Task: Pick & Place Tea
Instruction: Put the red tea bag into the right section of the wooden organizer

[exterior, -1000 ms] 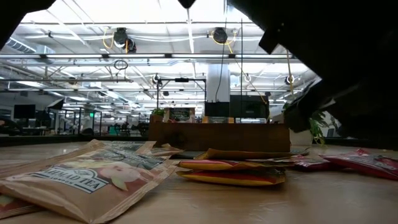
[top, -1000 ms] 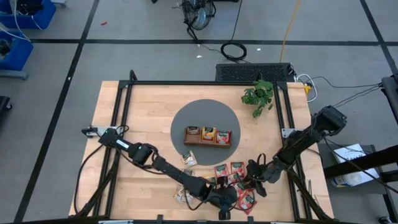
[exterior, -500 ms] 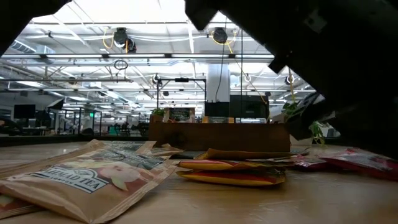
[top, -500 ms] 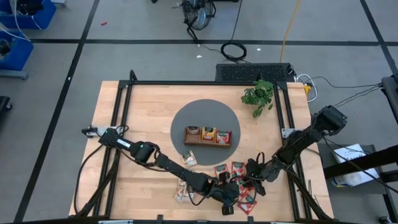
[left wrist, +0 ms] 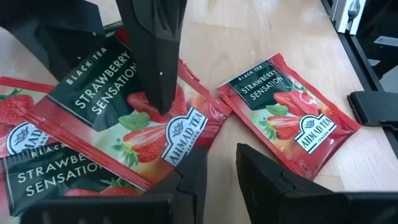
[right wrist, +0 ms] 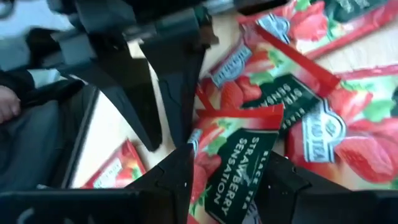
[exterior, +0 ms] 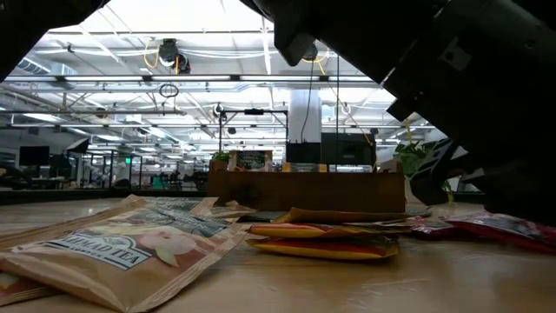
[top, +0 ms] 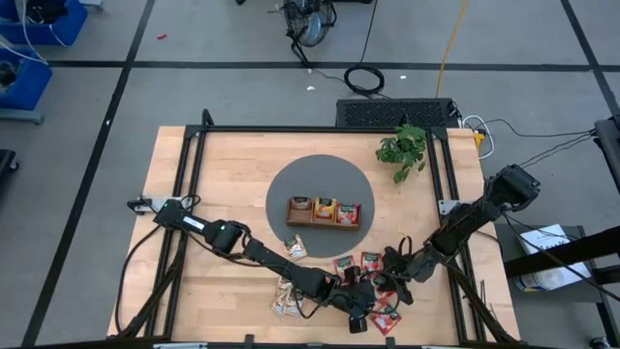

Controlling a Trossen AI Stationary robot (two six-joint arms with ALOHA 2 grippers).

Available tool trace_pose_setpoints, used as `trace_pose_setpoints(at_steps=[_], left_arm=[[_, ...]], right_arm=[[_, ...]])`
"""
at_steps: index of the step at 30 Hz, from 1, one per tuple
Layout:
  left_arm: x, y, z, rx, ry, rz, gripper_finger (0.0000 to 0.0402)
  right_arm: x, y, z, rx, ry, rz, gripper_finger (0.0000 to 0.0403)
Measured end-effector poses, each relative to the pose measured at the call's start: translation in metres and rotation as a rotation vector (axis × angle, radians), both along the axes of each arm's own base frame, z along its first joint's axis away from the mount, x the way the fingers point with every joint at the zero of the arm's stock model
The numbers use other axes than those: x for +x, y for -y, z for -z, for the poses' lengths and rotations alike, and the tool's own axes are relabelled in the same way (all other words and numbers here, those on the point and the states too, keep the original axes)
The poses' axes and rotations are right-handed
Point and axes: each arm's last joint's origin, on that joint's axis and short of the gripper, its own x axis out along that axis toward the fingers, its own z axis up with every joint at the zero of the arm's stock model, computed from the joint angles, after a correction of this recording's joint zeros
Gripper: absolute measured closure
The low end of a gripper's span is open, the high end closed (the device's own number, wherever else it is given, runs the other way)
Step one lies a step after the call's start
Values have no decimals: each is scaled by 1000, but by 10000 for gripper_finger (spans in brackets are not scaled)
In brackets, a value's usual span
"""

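Several red strawberry tea packets (top: 370, 260) lie flat in a loose pile on the table near its front edge, with pale packets (top: 286, 305) to their left. My right gripper (top: 386, 283) is open over the pile, and one red packet (right wrist: 239, 165) lies between its fingers. My left gripper (top: 360, 312) is at the pile's near side, close to the right gripper. Its fingers (left wrist: 221, 165) stand a little apart, bare wood shows between them, and they sit just off that packet's edge (left wrist: 208, 124). Another red packet (left wrist: 289, 118) lies beside them. My right gripper comes from above, fingers pointing down and spread. One fingertip (left wrist: 158, 106) stands on the face of the red packet, on its strawberry picture beside the dark label (left wrist: 102, 84). The packet is tilted up off the other packets. My left gripper: I cannot tell whether it touches the packet's edge.
A brown wooden tray (top: 325, 211) holding packets stands on a round grey mat (top: 291, 179) at the table's middle. A green plant (top: 402, 150) stands at the far right. In the low view a pale packet (exterior: 130, 248) and an orange one (exterior: 321, 242) lie in front.
My left gripper has moved only a little and is still at the pile, close to my right gripper.
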Motion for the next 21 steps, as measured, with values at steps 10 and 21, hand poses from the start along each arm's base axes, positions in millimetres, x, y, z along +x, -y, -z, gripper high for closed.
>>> trace_pose_setpoints(at_steps=[10,21], left_arm=[[-1,2,1,37,4,29,309],[-35,25,-44,201,-115,202,309]], right_arm=[[1,0,-2,-32,44,-35,392],[2,-1,-3,-39,70,-46,402]])
